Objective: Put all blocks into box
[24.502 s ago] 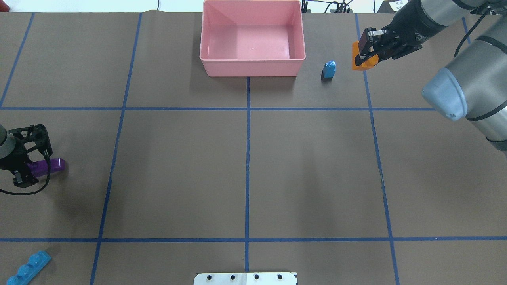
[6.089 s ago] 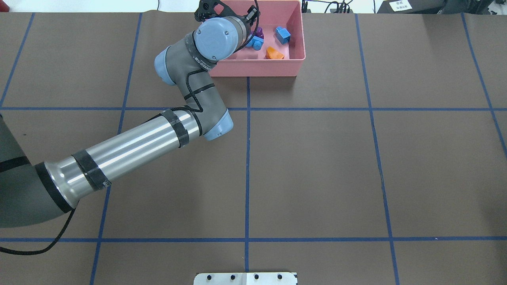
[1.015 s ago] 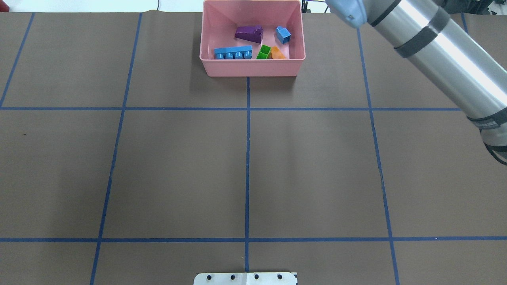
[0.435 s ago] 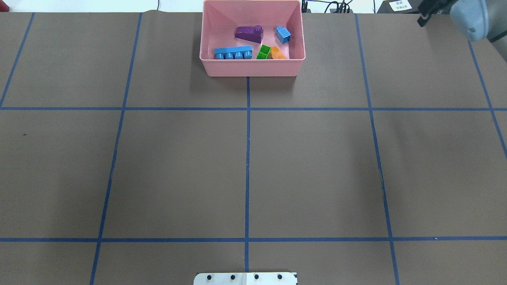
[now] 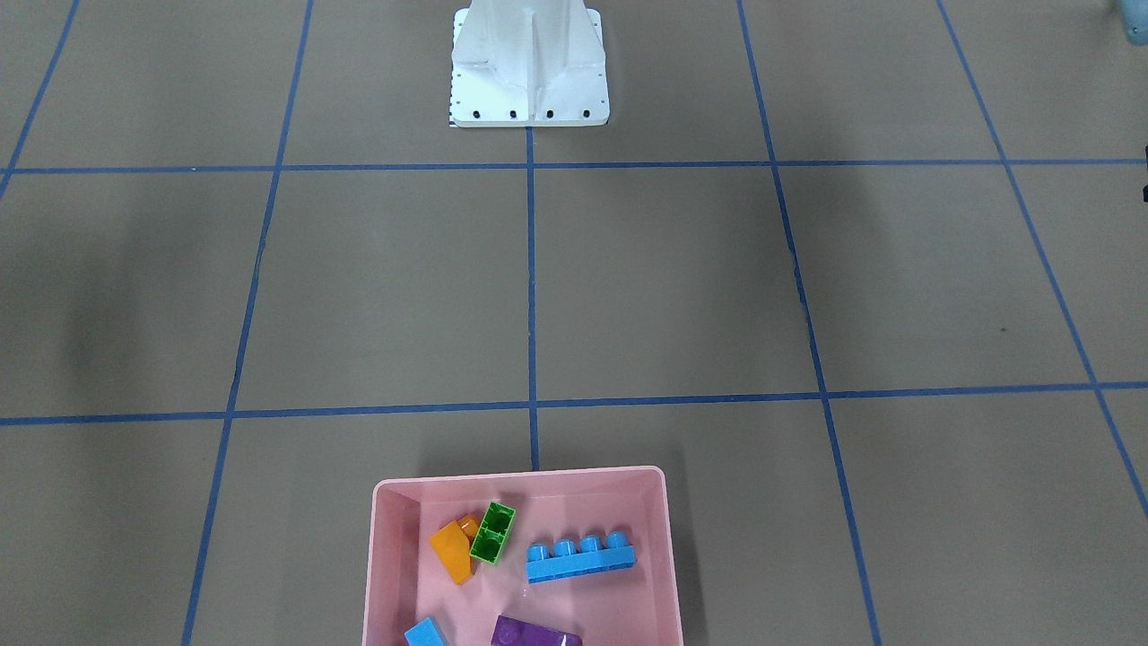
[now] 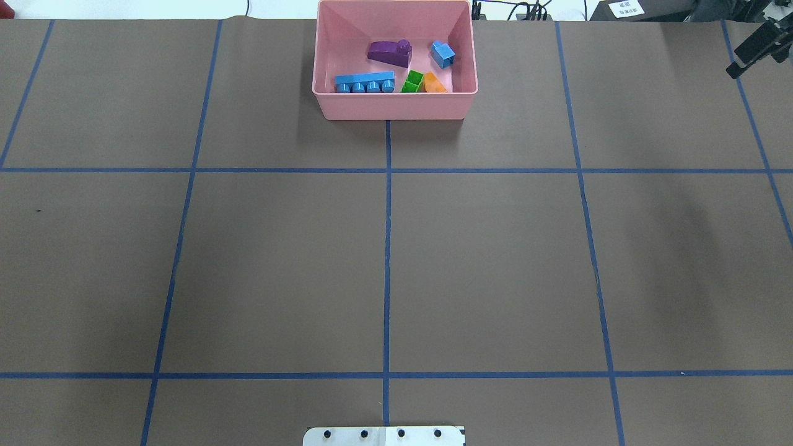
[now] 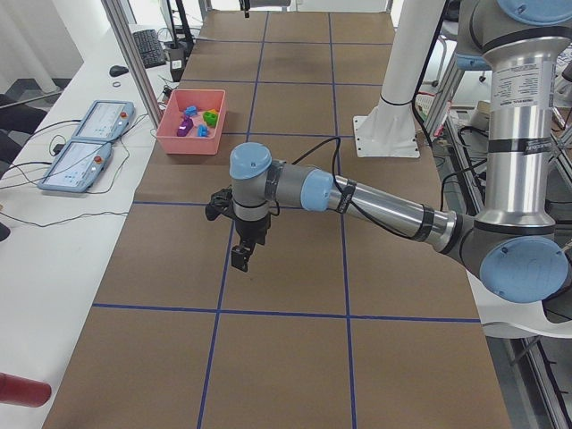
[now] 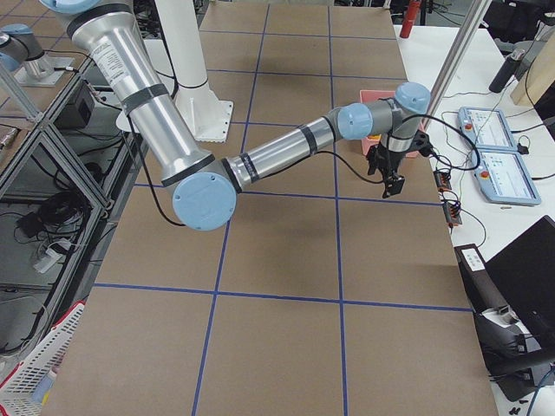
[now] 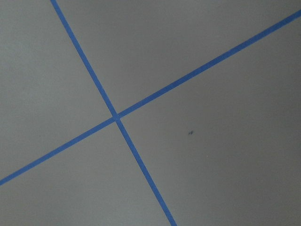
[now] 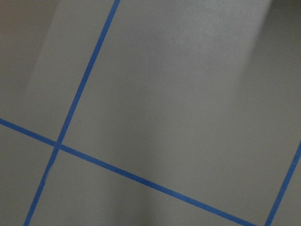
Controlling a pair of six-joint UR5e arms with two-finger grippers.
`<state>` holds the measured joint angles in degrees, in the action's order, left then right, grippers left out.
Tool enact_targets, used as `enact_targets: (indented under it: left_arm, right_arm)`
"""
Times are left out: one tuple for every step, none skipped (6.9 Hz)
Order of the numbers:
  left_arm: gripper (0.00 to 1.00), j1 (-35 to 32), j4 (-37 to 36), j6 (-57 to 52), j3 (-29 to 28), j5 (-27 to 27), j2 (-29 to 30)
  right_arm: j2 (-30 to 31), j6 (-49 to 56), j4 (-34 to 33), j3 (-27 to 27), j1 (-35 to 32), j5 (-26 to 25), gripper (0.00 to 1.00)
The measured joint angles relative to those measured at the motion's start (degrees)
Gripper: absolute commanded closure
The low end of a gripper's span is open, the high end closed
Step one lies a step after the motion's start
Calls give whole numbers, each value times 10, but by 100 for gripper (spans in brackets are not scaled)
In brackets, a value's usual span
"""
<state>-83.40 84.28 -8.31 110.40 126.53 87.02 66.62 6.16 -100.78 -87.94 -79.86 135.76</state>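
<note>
Most of the brown paper-covered tabletop (image 6: 279, 266) is wide open; the only fixed lumps are the white metal base plate (image 6: 384, 435) at the robot's edge and the pink rectangular plastic box (image 6: 390, 106) at the far middle. Inside that box, five small plastic studded bricks (image 6: 365, 82) crowd the near wall and right side, so bare floor's mostly the far-left corner. The silver left arm (image 7: 384, 207) and right arm (image 8: 277, 152) hang over the table's ends.

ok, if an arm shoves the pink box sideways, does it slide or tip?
Probably slides: the pink box sits wide and low on the flat table cover. Likely light, with little inside it. The purple brick lies loose in it and would probably shift.
</note>
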Motion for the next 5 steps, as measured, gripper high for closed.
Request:
enact_targets:
  left_arm:
    - [0,-4,26,14,-3,0,-3]
    - [0,-6,58,19,-17,-2,-10]
    - [0,-7,76,21,-40,-5,-17]
    - [0,-10,84,22,-67,-6,-21]
    - [0,-16,85,22,-89,-5,-22]
  right_arm:
    - [42,4,34,-2,-14,10,0]
    - [88,4,86,0,-27,14,0]
    - [125,3,130,2,-38,15,0]
    - [152,2,150,1,-45,13,0]
    - [166,-9,157,2,-48,9,0]
